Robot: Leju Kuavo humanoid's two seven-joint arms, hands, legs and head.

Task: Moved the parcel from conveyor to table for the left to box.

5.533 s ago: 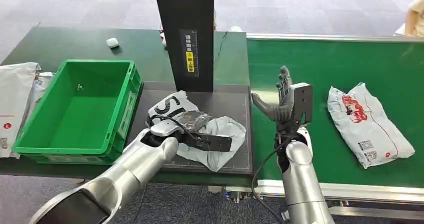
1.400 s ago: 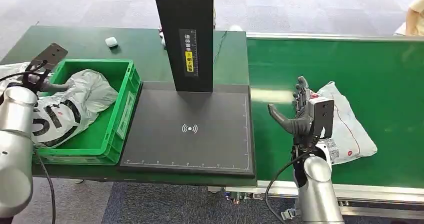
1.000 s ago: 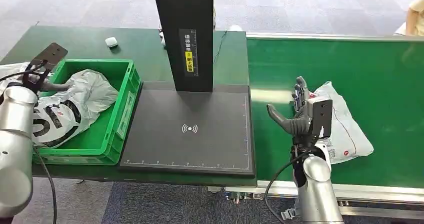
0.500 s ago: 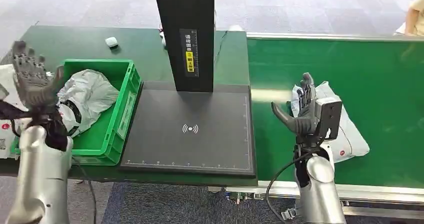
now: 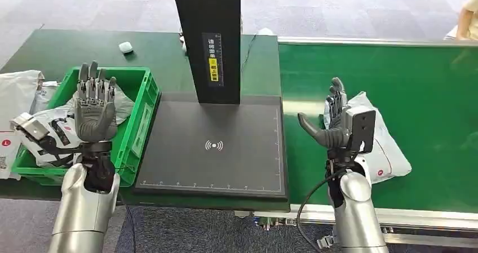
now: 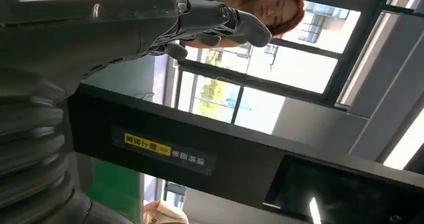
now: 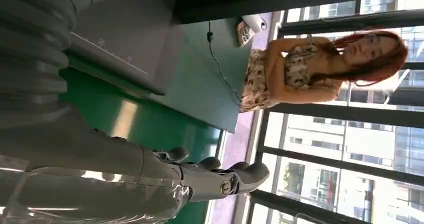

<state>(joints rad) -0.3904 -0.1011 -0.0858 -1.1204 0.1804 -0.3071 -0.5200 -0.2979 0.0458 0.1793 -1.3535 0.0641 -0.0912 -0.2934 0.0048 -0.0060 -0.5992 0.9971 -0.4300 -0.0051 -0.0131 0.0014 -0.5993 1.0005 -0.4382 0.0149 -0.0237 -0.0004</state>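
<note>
Left hand (image 5: 94, 109) has risen, empty — "SI"-lettered parcel (image 5: 56, 130) boxed.

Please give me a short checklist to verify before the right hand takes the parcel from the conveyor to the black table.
1. Right hand empty, fingers apart: ok.
2. Parcel on the conveyor, right beside the right hand: ok.
3. Black table free to receive the parcel: ok.
4. Left hand empty, raised over the green box: ok.
5. Previous parcel lying in the green box: ok.
6. Fingers already touching the parcel: cannot tell.
</note>
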